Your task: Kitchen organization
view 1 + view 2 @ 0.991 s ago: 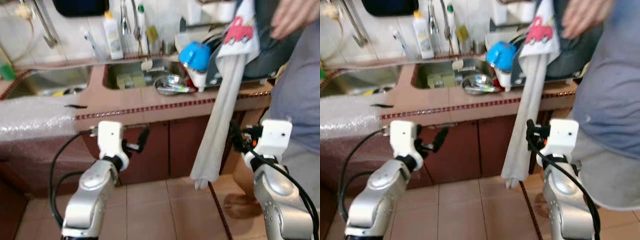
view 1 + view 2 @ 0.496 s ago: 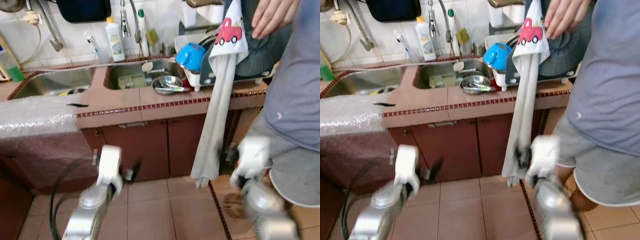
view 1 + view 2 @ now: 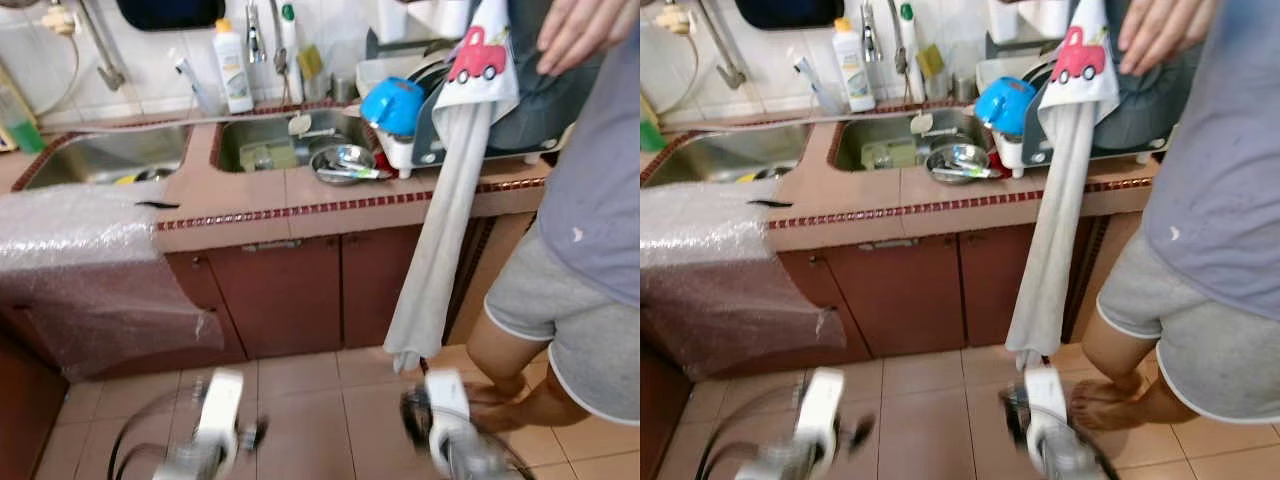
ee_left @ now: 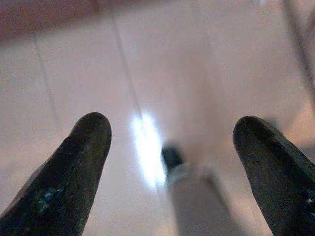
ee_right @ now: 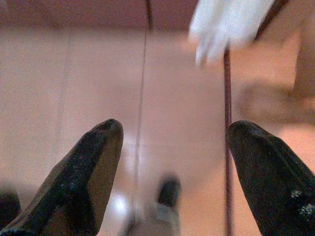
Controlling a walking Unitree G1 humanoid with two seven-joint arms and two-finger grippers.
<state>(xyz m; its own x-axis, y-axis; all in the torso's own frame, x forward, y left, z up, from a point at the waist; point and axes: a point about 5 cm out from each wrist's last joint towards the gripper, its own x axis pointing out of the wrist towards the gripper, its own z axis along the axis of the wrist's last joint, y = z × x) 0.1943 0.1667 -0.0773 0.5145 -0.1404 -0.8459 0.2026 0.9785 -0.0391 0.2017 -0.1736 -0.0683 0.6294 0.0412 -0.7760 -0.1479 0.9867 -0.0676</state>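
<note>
A tiled counter (image 3: 300,200) with a red patterned edge serves as the landmark. Two steel sinks are sunk into it: the left sink (image 3: 110,160) and the right sink (image 3: 290,135), which holds one steel bowl (image 3: 340,160) with utensils in it. Behind the right sink, against the wall, stand two bottles, one white bottle (image 3: 232,68) and one green-capped bottle (image 3: 291,50). At the counter's right end sits one dish rack (image 3: 470,130) with one blue cup (image 3: 392,105) at its front. One white towel (image 3: 440,240) with a red car print hangs from the rack down past the counter's cabinet doors (image 3: 300,290), nearly to the tiled floor (image 3: 320,400). One sheet of bubble wrap (image 3: 90,260) covers the counter's left end and drapes over its front.

One person in a grey shirt and shorts (image 3: 590,300) stands at the counter's right end, barefoot, one hand (image 3: 580,30) raised over the rack.

Both arms hang low before the counter, blurred. The left gripper (image 4: 167,147) and the right gripper (image 5: 172,152) each point at the floor with their two black fingers spread wide and grasping nothing.
</note>
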